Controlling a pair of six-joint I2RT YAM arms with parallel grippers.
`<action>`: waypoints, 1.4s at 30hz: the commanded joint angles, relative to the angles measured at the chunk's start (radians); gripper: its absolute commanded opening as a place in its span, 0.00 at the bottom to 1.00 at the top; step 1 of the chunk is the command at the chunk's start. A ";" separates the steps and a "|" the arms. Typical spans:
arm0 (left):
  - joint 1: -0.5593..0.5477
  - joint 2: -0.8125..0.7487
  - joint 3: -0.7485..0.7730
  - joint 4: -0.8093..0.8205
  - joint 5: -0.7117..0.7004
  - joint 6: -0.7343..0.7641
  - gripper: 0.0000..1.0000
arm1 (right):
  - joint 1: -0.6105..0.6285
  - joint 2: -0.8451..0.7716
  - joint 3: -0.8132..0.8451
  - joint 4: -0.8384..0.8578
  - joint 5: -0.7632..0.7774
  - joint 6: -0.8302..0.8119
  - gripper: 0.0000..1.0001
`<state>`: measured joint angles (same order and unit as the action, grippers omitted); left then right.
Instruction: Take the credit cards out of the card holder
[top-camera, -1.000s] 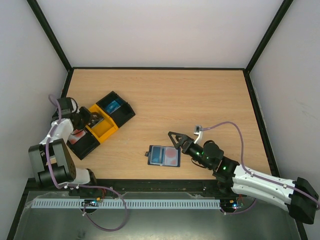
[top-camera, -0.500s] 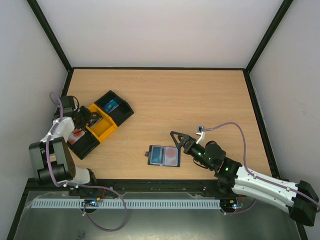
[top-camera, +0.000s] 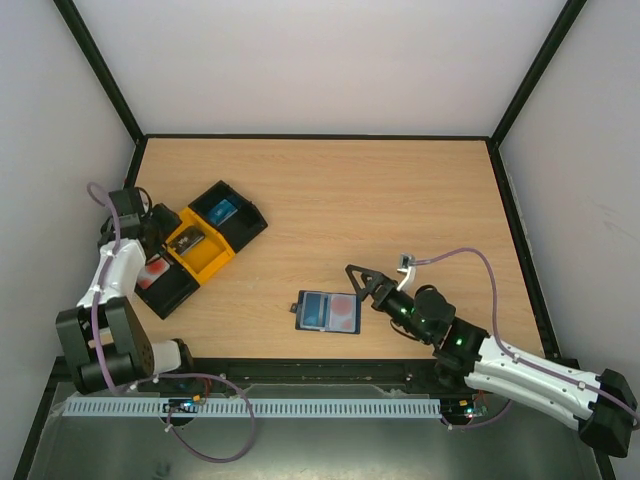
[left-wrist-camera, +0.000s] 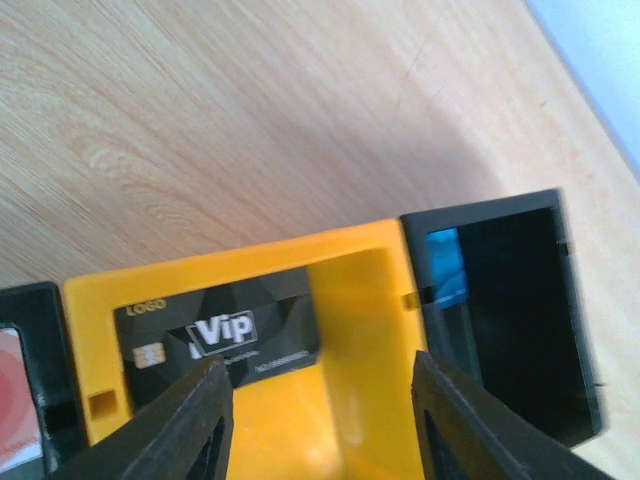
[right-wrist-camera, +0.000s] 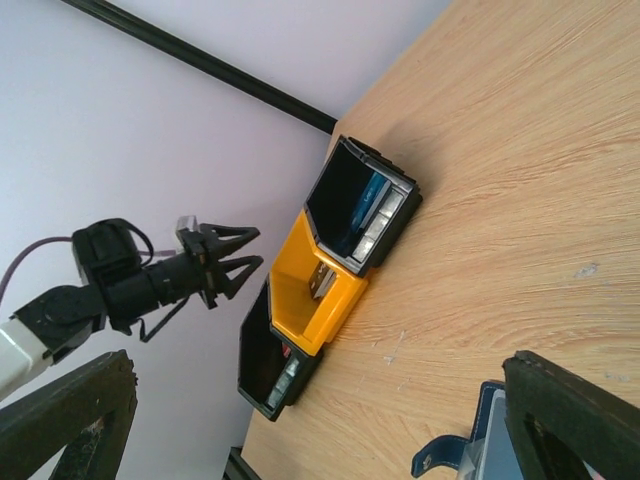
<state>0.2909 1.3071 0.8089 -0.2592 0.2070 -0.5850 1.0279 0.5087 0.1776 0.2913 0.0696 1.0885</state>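
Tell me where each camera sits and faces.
Top external: above and behind the bases, looking down on the table; left arm and right arm show.
Left wrist: above the yellow tray, looking down into it; its open fingers show.
Right wrist: low, looking across the table at the trays; own fingers and left gripper show.
Shared: all three see the yellow tray.
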 joint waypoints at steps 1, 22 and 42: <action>-0.010 -0.077 0.037 -0.011 0.062 0.003 0.56 | -0.001 -0.031 -0.009 -0.066 0.040 0.008 0.98; -0.402 -0.379 -0.133 -0.114 0.335 0.037 0.62 | 0.000 0.104 0.089 -0.395 -0.012 -0.045 0.81; -0.986 -0.370 -0.453 0.368 0.201 -0.314 0.44 | 0.000 0.356 -0.008 -0.172 -0.146 0.045 0.36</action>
<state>-0.6201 0.8852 0.3843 -0.0406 0.4469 -0.8398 1.0279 0.8150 0.1822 0.0406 -0.0544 1.1187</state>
